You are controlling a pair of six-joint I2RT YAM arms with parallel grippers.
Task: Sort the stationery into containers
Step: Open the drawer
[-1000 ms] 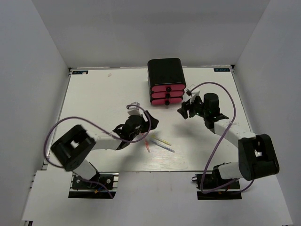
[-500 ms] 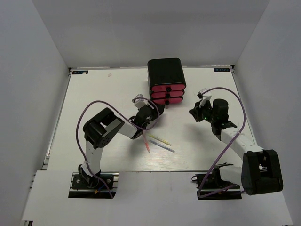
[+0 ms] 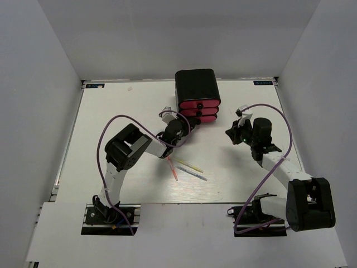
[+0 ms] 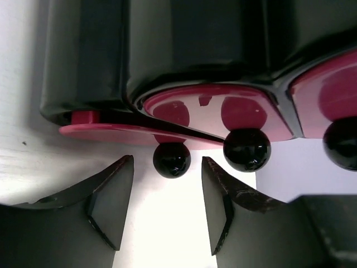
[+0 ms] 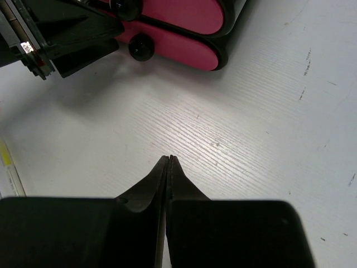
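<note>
Two tools in play, so take your left tool (image 4: pixel 167 167) first: it's open, one finger on each side of a small black knob (image 4: pixel 172 160), with a sliver of daylight on both sides. It brackets that knob without pinching it, so you have hold of nothing. In the wrist view that knob is the end one in a row of three, sitting on a pink drawer front; I can't tell for sure which of the stacked drawers (image 3: pixel 198 112) it belongs to.

Over to your right tool (image 5: pixel 168 161): fingers pressed flat together, tips meeting in a point, nothing caught between them. It hangs over bare desk (image 3: pixel 111 139), near the front right corner of the black box (image 3: pixel 196 84) and well apart from the left tool.

Moving outward, the stationery you can see is out on the desk in front of the box, just to the right of your left forearm: a pink pen (image 3: pixel 172 168), a yellow pen (image 3: pixel 190 166) and a grey-blue pen (image 3: pixel 195 175), lying close together.
</note>
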